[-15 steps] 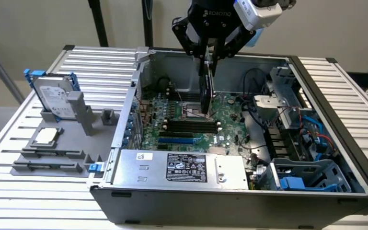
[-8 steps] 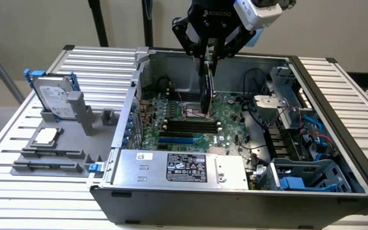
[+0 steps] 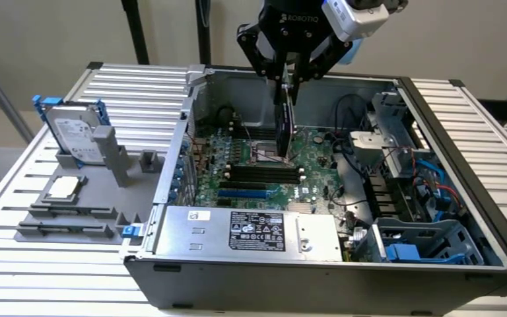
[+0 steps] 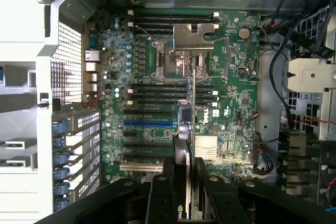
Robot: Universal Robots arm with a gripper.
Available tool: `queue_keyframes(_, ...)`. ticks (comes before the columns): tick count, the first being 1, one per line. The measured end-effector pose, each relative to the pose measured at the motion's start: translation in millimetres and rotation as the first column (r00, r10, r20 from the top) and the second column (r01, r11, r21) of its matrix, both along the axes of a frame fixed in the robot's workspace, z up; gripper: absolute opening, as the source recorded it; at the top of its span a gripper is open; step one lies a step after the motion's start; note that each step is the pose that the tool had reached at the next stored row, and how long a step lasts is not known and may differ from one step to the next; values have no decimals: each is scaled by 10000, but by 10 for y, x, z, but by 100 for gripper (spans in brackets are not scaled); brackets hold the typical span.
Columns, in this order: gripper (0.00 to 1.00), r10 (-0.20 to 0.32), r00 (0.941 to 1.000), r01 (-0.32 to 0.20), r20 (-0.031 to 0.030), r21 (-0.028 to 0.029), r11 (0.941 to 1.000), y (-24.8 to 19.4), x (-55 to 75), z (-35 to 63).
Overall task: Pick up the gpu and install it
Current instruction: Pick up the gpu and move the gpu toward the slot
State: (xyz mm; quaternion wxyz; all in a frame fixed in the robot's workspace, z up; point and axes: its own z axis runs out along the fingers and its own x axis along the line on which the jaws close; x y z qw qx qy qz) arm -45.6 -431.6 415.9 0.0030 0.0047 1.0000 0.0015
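The gpu [image 3: 284, 125] hangs edge-on and upright inside the open computer case, its lower edge just above the green motherboard [image 3: 263, 168]. My gripper [image 3: 289, 80] is shut on the card's upper edge, over the middle of the case. In the wrist view the gpu [image 4: 192, 103] appears as a thin vertical strip running down over the memory slots and the CPU socket [image 4: 184, 59], with the black fingers [image 4: 169, 174] clamped on either side of it. Whether the card touches a slot I cannot tell.
The case wall [image 3: 169, 178] stands on the exterior view's left, with a silver power supply [image 3: 245, 231] at the front. Cables and blue drive bays [image 3: 421, 244] crowd the right side. Outside on the slatted table stand a hard drive in a blue frame [image 3: 73, 129] and a grey fixture holding a CPU [image 3: 64, 188].
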Motion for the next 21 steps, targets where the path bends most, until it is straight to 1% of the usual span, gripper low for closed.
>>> queue_keyframes(19,26,2,10000,-2,0,0,10000,0,0,0)
queue_keyframes(21,26,87,10000,-87,0,-1,10000,0,0,0)
